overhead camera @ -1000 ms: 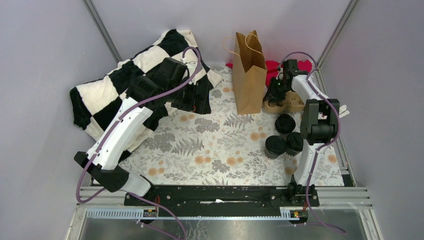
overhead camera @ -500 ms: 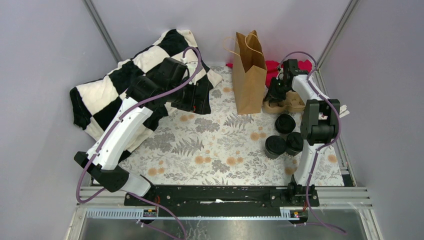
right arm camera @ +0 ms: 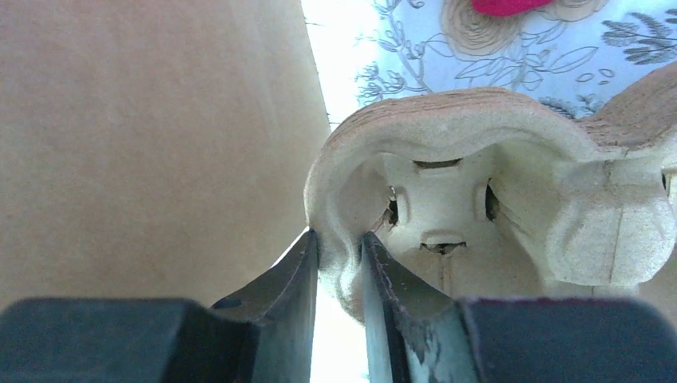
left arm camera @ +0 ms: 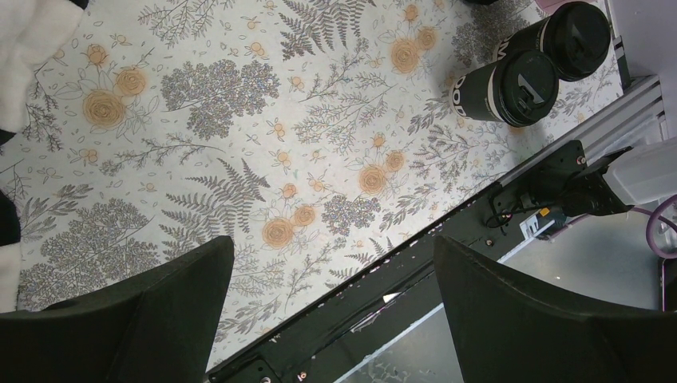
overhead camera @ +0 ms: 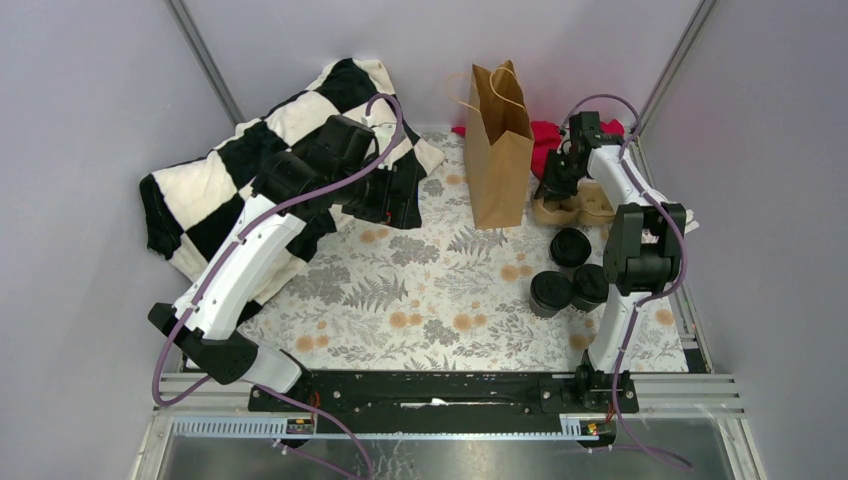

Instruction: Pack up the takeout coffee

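Note:
Three black lidded takeout coffee cups (overhead camera: 570, 246) (overhead camera: 551, 293) (overhead camera: 588, 286) stand on the floral mat at the right; two of them show in the left wrist view (left arm camera: 515, 88) (left arm camera: 575, 40). A brown paper bag (overhead camera: 500, 150) (right arm camera: 152, 144) stands upright at the back. Right of it lies a pulp cup carrier (overhead camera: 580, 208) (right arm camera: 447, 199). My right gripper (overhead camera: 553, 188) (right arm camera: 339, 239) is shut on the carrier's rim, beside the bag. My left gripper (overhead camera: 395, 205) (left arm camera: 331, 243) hangs open and empty over the mat's left side.
A black-and-white checkered blanket (overhead camera: 250, 170) is heaped at the back left under my left arm. A red cloth (overhead camera: 545, 135) lies behind the carrier. The black base rail (overhead camera: 440, 390) (left arm camera: 479, 231) runs along the near edge. Grey walls stand close on both sides.
My right gripper has narrowed onto the carrier's rim, and the right arm has shifted slightly toward the back. The left arm has not moved.

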{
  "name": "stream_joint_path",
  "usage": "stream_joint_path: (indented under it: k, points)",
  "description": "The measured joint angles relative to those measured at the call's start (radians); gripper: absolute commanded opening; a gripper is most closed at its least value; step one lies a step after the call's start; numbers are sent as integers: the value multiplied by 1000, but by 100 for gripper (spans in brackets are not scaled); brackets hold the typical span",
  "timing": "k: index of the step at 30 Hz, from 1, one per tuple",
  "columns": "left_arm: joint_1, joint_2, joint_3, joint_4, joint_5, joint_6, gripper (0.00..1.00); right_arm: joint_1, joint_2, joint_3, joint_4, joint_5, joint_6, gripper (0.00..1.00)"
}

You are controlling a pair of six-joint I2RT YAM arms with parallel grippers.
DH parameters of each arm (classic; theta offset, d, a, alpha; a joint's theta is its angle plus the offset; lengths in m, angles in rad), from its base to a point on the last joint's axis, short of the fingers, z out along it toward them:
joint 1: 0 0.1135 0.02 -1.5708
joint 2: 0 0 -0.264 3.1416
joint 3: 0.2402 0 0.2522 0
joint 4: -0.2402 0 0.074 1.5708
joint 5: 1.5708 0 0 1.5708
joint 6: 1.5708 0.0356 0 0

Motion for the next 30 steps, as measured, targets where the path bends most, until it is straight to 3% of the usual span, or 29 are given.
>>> stream_joint_path:
  k: [12, 24, 30]
  points:
    - [0, 0, 0, 0, 4, -1, 99, 80, -2, 28, -92, 244, -58, 25]
    - [0, 0, 0, 0, 4, -2, 99, 105, -9, 69, -115, 298, -65, 18]
    - [0, 0, 0, 0, 3, -2, 99, 105, -137, 98, -91, 296, -61, 16]
